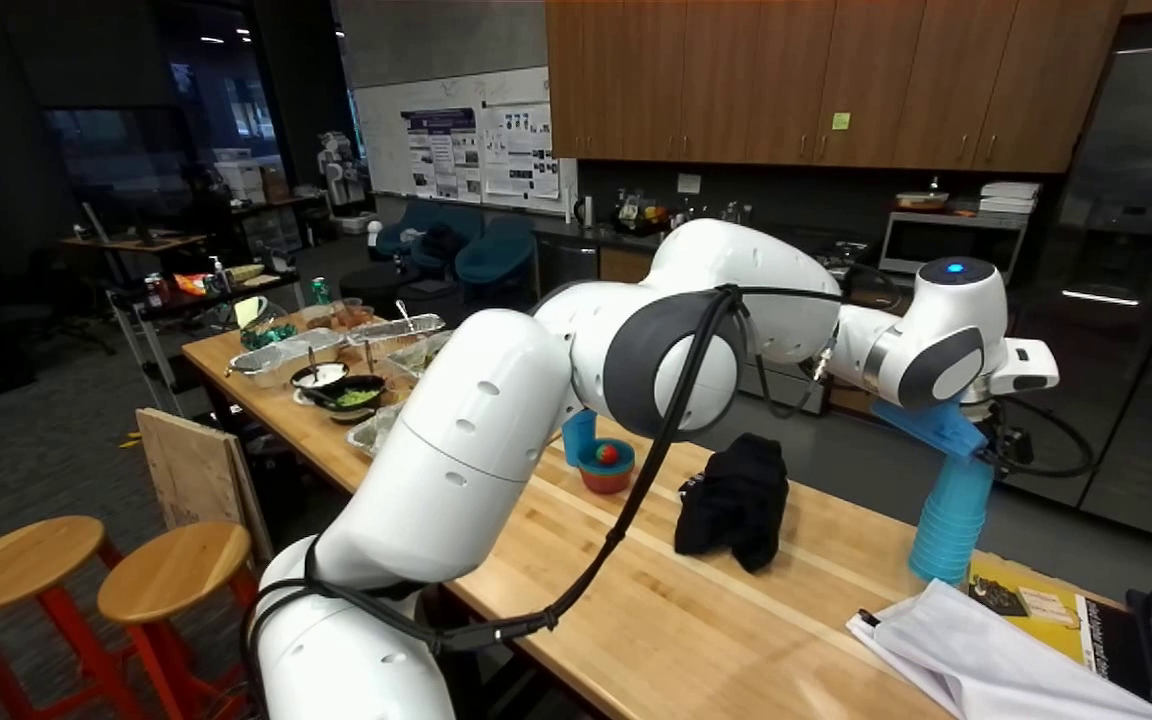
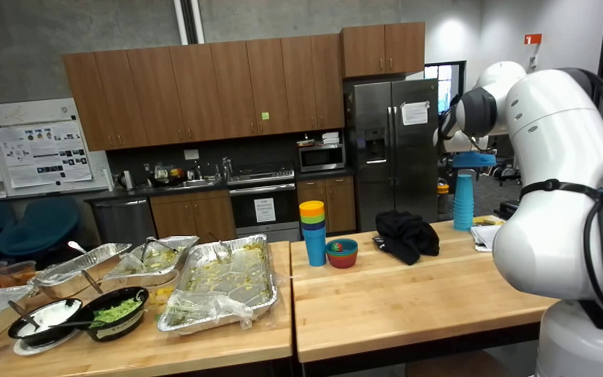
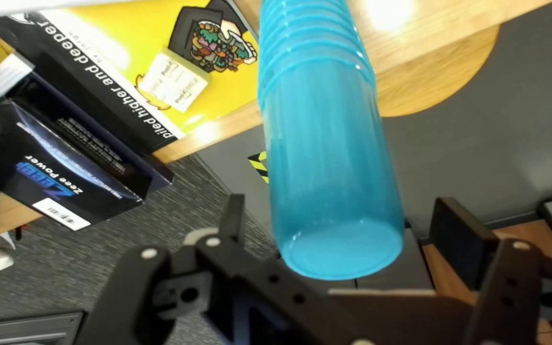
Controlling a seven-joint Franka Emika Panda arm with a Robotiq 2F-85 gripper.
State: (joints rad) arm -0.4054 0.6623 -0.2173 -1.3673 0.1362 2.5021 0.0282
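Cups of glossy blue plastic (image 3: pixel 328 158), nested upside down in one tall stack, stood on the light butcher-block table (image 2: pixel 411 303) close to its edge, smooth grey floor (image 3: pixel 472 153) showing just past them. The black two-finger gripper (image 3: pixel 345 218) hung at the stack's upper end, its fingers (image 3: pixel 463 237) spread wide to either side with a gap on both flanks, and it gripped nothing. A yellow-and-black printed book (image 3: pixel 113 62) crowded one side of the stack, with crumpled white cloth (image 1: pixel 996 640) near it and a glossy black cardboard box (image 3: pixel 65 163) past the book. The other way, a stretch of tabletop ran to a heap of black fabric (image 1: pixel 736 505); beyond that stood nested teal and red bowls (image 2: pixel 342 260) and a column of blue, navy, green and orange cups (image 2: pixel 314 241).
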